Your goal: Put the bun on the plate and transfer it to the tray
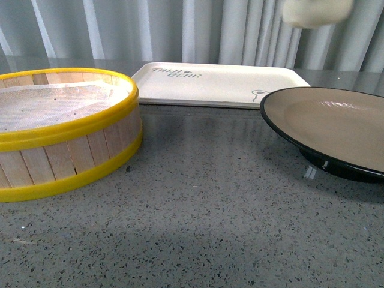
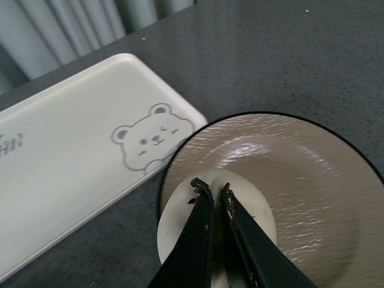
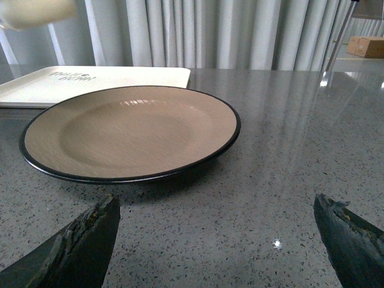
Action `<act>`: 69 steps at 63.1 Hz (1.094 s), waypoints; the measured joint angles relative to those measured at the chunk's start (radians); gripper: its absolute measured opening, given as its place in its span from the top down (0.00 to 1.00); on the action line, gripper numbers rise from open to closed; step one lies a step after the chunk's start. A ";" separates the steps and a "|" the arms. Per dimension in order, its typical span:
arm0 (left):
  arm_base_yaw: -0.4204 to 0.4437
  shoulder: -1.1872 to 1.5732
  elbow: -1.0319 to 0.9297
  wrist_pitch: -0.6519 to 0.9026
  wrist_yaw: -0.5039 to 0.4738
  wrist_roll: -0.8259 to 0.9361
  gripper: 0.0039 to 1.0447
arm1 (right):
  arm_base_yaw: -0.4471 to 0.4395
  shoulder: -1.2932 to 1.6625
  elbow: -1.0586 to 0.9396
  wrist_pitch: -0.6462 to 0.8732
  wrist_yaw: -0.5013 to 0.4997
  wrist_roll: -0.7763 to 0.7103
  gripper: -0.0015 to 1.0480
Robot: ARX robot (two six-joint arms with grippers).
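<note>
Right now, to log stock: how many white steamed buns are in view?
1: the small round white steamed bun, in the left gripper over the beige black-rimmed plate; the yellow-rimmed wooden basket, partly cropped, could hide more.

Three views: one low from the body, two from the wrists.
The front view sits low, near the counter [image 1: 198, 210], facing level across it to the curtains [image 1: 180, 30]. The left wrist view looks steeply down, close over the left hand [image 2: 211, 187] pinching the bun [image 2: 177, 231]. The right wrist view skims just above the counter past the right hand [image 3: 216, 201]. All three share the plate [image 1: 336, 126] and the tray [image 1: 216, 84].
</note>
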State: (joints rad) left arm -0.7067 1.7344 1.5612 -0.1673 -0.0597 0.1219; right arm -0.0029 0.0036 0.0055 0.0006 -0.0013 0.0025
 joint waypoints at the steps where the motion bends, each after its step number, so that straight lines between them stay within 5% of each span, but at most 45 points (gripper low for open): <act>1: -0.005 0.007 0.004 0.000 0.000 0.000 0.97 | 0.000 0.000 0.000 0.000 0.000 0.000 0.08; 39: -0.121 0.259 0.180 -0.005 -0.009 -0.022 0.97 | 0.000 0.000 0.000 0.000 0.000 0.000 0.08; 69: -0.133 0.354 0.218 -0.009 -0.044 -0.006 0.97 | 0.000 0.000 0.000 0.000 0.000 0.000 0.08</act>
State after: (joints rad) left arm -0.8394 2.0884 1.7794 -0.1764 -0.1036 0.1154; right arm -0.0029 0.0036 0.0055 0.0006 -0.0013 0.0025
